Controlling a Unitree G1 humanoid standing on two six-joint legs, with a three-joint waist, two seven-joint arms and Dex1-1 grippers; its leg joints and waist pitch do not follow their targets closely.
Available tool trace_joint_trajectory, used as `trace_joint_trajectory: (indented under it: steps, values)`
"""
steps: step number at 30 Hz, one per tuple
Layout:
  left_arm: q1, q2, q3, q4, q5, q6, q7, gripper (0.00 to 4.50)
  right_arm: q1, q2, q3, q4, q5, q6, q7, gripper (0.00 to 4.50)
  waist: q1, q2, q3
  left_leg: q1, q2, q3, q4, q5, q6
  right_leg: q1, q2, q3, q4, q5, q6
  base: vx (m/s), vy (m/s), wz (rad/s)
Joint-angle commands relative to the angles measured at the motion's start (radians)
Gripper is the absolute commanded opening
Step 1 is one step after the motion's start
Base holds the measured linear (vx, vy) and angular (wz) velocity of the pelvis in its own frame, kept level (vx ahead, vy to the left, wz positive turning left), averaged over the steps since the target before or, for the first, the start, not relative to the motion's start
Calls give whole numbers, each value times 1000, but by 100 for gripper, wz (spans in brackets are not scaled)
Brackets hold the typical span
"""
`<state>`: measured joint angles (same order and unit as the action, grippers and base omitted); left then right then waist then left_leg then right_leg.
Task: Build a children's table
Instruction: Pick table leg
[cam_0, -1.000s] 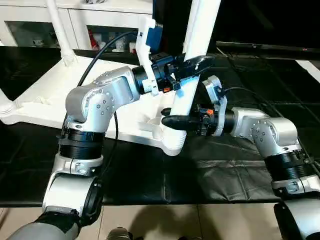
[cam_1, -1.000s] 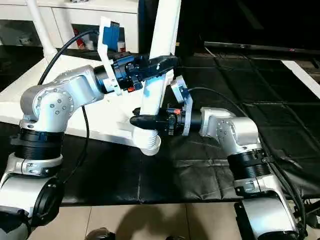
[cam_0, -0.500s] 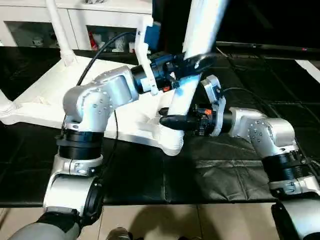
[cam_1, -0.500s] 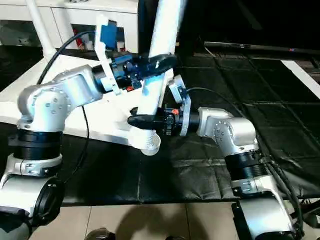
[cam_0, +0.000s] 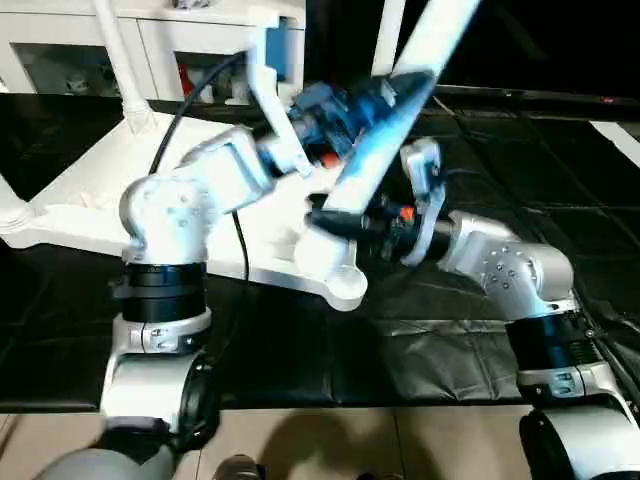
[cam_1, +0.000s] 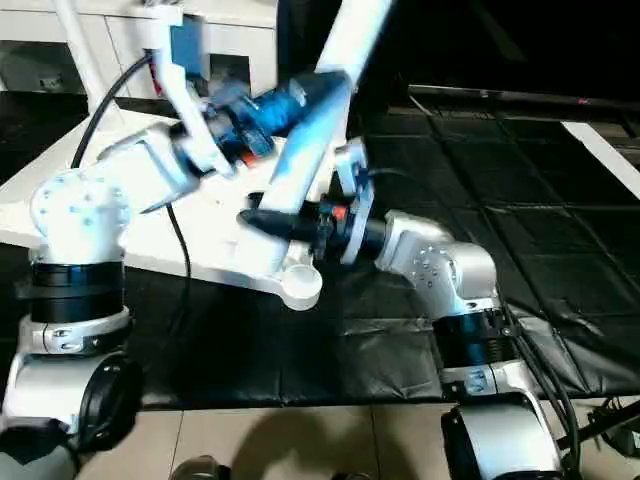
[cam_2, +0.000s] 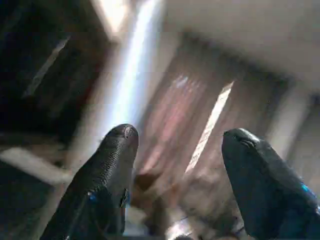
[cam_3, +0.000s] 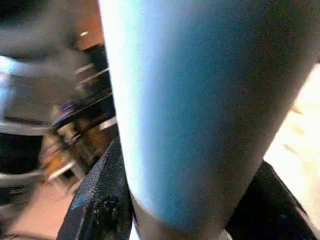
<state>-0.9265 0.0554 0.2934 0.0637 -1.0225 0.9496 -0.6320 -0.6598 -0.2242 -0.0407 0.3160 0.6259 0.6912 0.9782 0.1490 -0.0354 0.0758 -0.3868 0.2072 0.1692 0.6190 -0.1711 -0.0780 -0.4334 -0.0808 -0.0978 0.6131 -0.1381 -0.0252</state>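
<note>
The children's table (cam_0: 90, 190) lies upside down on the black mat, with an upright leg (cam_0: 118, 60) at its far corner. At the near corner (cam_0: 340, 285) a long white leg (cam_0: 400, 100) leans over to the right. My right gripper (cam_0: 335, 215) is shut on that leg close to its base; in the right wrist view the leg (cam_3: 200, 100) sits between the black fingers (cam_3: 100, 200). My left gripper (cam_1: 320, 90) is higher up beside the leaning leg. In the left wrist view its fingers (cam_2: 117, 155) stand open with nothing between them.
A white glass-door cabinet (cam_0: 180, 40) stands behind the table. The black mat (cam_0: 450, 330) covers the work surface to the right and front, ending at a tiled floor (cam_0: 400, 445) along the near edge. A black cable (cam_0: 190, 110) loops over my left arm.
The near leg has tipped from nearly upright to leaning right. My left gripper has opened and risen along it. My right gripper has stayed shut on the leg's base and turned with it.
</note>
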Motion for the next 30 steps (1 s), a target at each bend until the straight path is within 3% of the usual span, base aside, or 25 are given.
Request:
trace_joint_trajectory:
  steps: [1,4,6,7,9,11,13,15,19,20,22,24,25,29,30]
  values:
    - [-23,-1,26,1,-54,24,5,300,10,10,-32,0,4,-23,-30,192,-2,0,-96,10,11,2,-65,-156,-14,76,-56,41,-68,-276,-165,0,0,0]
    - [-20,18,22,12,-22,15,-3,300,25,23,-48,-12,10,-40,-52,192,-7,1,-95,10,11,0,-67,-160,-8,77,-56,41,-73,-305,-131,0,0,0]
    - [-13,46,2,28,52,-14,-9,300,42,28,-51,-30,9,-52,-67,192,-10,4,-93,14,12,-1,-70,-167,-10,75,-53,40,-80,-341,-98,0,0,0]
    - [0,95,-48,60,153,-87,-15,300,58,33,-47,-37,-28,-104,-98,192,-9,10,-92,15,11,-2,-71,-172,-10,74,-54,40,-84,-357,-85,0,0,0]
    - [14,151,-106,97,244,-152,-24,300,64,37,-49,-30,-70,-158,-143,192,-14,9,-92,18,12,-3,-74,-186,-25,71,-52,41,-87,-394,-41,0,0,0]
    - [18,170,-125,111,273,-170,-28,300,64,38,-51,-27,-82,-173,-160,192,-13,11,-94,19,13,-5,-76,-183,-34,70,-55,41,-85,-393,-39,0,0,0]
    - [41,242,-219,145,387,-243,-61,300,72,33,-45,-18,-129,-221,-200,192,-13,9,-95,20,15,-6,-77,-176,-35,67,-54,43,-83,-370,-43,0,0,0]
    - [74,325,-331,180,518,-335,-116,300,89,30,-39,-14,-177,-296,-228,192,-16,14,-95,21,15,-5,-79,-181,-43,66,-56,46,-77,-360,-35,0,0,0]
    - [119,431,-468,240,675,-475,-245,300,118,17,-19,-1,-241,-340,-299,192,-19,20,-96,22,15,-3,-79,-171,-49,67,-55,48,-72,-302,-75,0,0,0]
    - [120,434,-471,242,678,-479,-249,300,118,17,-19,-1,-242,-341,-300,192,-20,21,-97,22,16,-4,-80,-178,-53,69,-56,49,-66,-284,-92,0,0,0]
    - [148,495,-570,295,762,-580,-376,300,134,23,-26,10,-255,-362,-333,192,-21,18,-95,22,15,-3,-82,-197,-54,69,-58,50,-69,-301,-100,0,0,0]
    - [152,506,-591,308,776,-594,-403,300,137,24,-27,10,-256,-363,-336,192,-22,21,-94,24,16,-3,-82,-219,-55,68,-60,51,-69,-311,-111,0,0,0]
    - [148,533,-650,359,832,-655,-452,300,147,22,-21,10,-271,-379,-334,192,-21,20,-92,24,17,-4,-83,-231,-56,68,-61,51,-71,-322,-111,0,0,0]
    - [144,546,-685,396,867,-698,-482,283,154,22,-18,9,-281,-389,-335,192,-24,20,-92,25,17,-5,-85,-252,-58,68,-63,52,-73,-347,-112,0,0,0]
    - [134,558,-746,472,944,-801,-525,273,174,23,-10,-1,-297,-401,-343,192,-23,28,-93,26,18,-7,-84,-250,-59,68,-65,52,-71,-336,-121,0,0,0]
